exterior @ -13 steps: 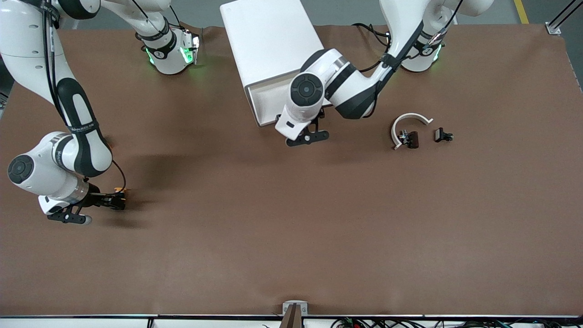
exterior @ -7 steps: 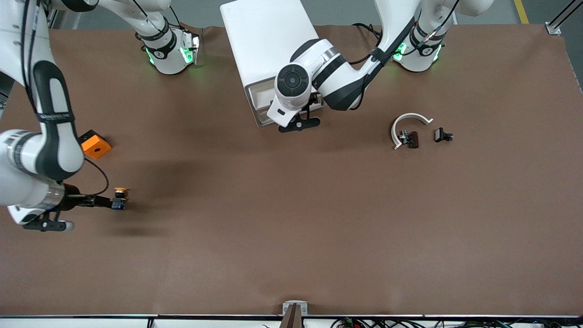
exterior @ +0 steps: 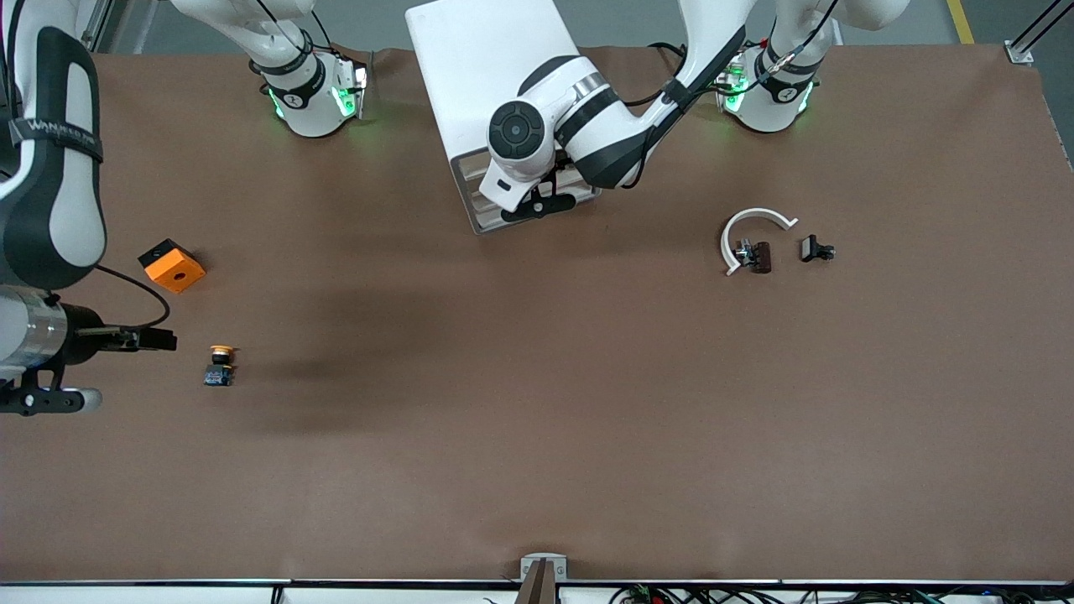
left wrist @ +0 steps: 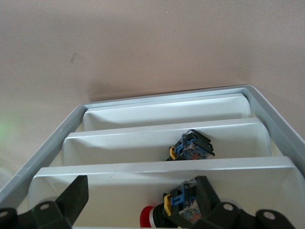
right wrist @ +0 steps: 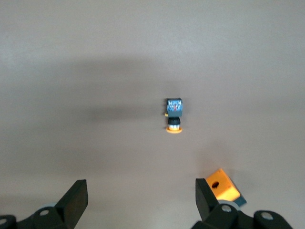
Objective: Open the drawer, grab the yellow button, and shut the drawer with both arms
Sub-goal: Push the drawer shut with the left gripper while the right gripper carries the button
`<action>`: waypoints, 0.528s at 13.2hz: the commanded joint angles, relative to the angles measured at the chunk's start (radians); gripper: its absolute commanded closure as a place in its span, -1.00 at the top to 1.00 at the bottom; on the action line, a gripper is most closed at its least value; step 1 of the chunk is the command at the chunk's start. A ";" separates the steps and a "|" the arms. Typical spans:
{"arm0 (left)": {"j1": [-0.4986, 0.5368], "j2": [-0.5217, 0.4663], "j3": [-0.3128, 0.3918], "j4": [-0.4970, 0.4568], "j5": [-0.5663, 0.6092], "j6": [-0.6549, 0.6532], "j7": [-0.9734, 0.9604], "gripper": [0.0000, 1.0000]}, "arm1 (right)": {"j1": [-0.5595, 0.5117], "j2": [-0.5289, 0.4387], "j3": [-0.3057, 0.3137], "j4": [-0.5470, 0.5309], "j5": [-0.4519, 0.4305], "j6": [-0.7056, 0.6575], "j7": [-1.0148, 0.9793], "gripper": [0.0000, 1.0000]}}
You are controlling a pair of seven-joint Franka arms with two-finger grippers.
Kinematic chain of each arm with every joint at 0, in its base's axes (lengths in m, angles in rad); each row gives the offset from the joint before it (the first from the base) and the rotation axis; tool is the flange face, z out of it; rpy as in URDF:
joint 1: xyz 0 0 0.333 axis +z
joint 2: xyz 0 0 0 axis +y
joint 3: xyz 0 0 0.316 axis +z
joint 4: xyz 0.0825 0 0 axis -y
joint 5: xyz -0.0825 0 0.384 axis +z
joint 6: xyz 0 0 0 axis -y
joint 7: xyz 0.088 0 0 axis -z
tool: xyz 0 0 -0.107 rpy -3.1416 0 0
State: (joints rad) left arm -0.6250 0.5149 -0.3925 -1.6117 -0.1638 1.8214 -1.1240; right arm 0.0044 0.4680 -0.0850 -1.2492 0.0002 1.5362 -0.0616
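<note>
The button [exterior: 220,366] lies on the brown table toward the right arm's end, orange cap, black body and bluish base; it also shows in the right wrist view [right wrist: 174,114]. My right gripper [exterior: 159,340] hovers beside it, apart from it, open and empty [right wrist: 140,198]. The white cabinet [exterior: 491,75] stands between the arm bases. Its drawer [exterior: 466,191] sticks out only slightly. My left gripper [left wrist: 140,200] is open at the drawer front, holding nothing. Stepped white drawers [left wrist: 162,143] show below it, with a red-capped part [left wrist: 155,217] near one fingertip [left wrist: 205,191].
An orange square block [exterior: 172,266] with a centre hole sits farther from the front camera than the button. Toward the left arm's end lie a white curved piece [exterior: 751,222] and two small black parts [exterior: 755,256] [exterior: 815,249]. Another blue-bodied part [left wrist: 193,147] lies in a lower drawer.
The left arm has pushed the drawer back toward the cabinet. The right gripper has drawn away from the button, which stays on the table, and the orange block has come into view.
</note>
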 commanded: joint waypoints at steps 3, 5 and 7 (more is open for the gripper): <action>-0.019 0.007 -0.012 0.001 -0.040 -0.017 -0.042 1.00 | -0.006 -0.080 -0.009 0.092 -0.019 -0.132 0.016 1.00; -0.015 0.005 -0.011 0.003 -0.042 -0.020 -0.042 1.00 | -0.015 -0.098 -0.006 0.106 -0.006 -0.142 0.025 1.00; 0.020 0.001 0.001 0.013 -0.034 -0.027 -0.031 1.00 | -0.003 -0.126 0.002 0.106 0.000 -0.142 0.028 1.00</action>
State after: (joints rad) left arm -0.6279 0.5170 -0.3931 -1.6121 -0.1807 1.8180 -1.1559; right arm -0.0009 0.3615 -0.0976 -1.1459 -0.0019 1.4033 -0.0571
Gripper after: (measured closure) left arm 0.000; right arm 0.000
